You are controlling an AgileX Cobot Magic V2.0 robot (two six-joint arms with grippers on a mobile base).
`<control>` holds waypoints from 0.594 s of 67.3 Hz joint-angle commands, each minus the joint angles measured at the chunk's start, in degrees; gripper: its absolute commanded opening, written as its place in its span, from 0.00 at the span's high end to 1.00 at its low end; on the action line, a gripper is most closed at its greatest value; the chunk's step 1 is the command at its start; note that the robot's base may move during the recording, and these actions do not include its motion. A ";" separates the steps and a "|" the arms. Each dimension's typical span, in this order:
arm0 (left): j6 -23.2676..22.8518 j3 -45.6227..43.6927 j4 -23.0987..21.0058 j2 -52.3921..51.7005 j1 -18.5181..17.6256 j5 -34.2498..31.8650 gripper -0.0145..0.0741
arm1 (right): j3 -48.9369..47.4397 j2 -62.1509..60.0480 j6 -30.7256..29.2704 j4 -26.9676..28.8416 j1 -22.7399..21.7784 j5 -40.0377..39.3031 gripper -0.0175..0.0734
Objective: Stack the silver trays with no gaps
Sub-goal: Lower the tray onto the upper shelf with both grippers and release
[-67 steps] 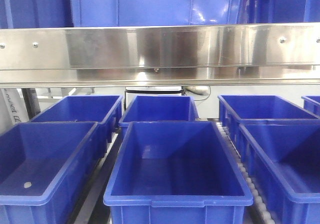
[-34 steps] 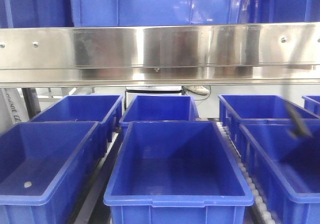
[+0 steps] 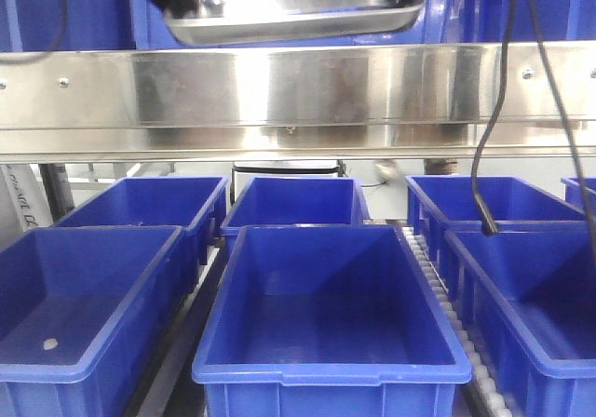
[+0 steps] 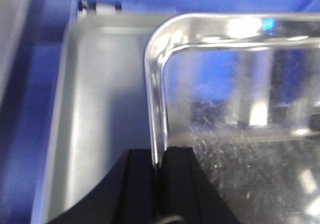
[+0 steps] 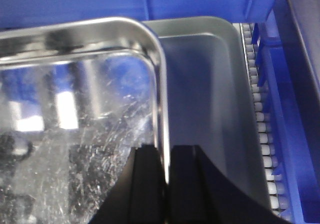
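Note:
A silver tray (image 3: 293,12) hangs at the top of the front view, above the shelf rail, held by its two short ends. My left gripper (image 4: 159,156) is shut on its left rim, and the tray's scuffed bottom (image 4: 240,134) shows to the right of the fingers. My right gripper (image 5: 166,156) is shut on its right rim, with the tray's bottom (image 5: 75,124) to the left. A second silver tray (image 4: 100,109) lies below the held one and sticks out past it on both sides; it also shows in the right wrist view (image 5: 210,94). The held tray is above it, offset.
A long steel shelf rail (image 3: 298,100) with screws crosses the front view. Several deep blue bins (image 3: 331,296) stand on the lower level. A black cable (image 3: 484,156) hangs down at the right. White conveyor rollers (image 5: 262,134) run beside the lower tray, with blue bin walls around.
The silver tray and both arms have come down into the top of the front view. A black cable now hangs at the right, where only a blurred dark shape passed before.

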 commanded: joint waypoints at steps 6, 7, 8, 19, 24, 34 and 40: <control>-0.55 -0.85 -4.99 1.12 -1.28 -5.15 0.85 | -1.11 0.83 -0.83 3.94 0.42 -5.75 0.83; -0.53 -0.85 -4.99 1.26 -1.28 -5.15 0.85 | -1.11 0.93 -0.83 3.94 0.28 -5.75 0.83; -0.53 -0.85 -4.99 1.26 -1.28 -5.15 0.85 | -1.11 0.93 -0.83 3.94 0.28 -5.75 0.83; -0.57 -0.85 -4.72 1.39 -0.83 -5.52 0.85 | -1.11 2.29 -0.83 3.94 0.15 -5.84 0.81; -1.10 -0.85 -4.62 1.39 -0.34 -5.52 0.83 | -1.11 2.54 -0.83 3.94 0.15 -5.98 0.76; -3.33 -0.85 -4.62 1.39 1.38 -5.52 0.63 | -1.11 2.54 -0.83 2.96 -0.51 -7.47 0.59; -3.33 -0.85 -4.62 1.39 2.42 -5.52 0.53 | -1.11 2.54 -0.83 2.83 -1.31 -7.75 0.53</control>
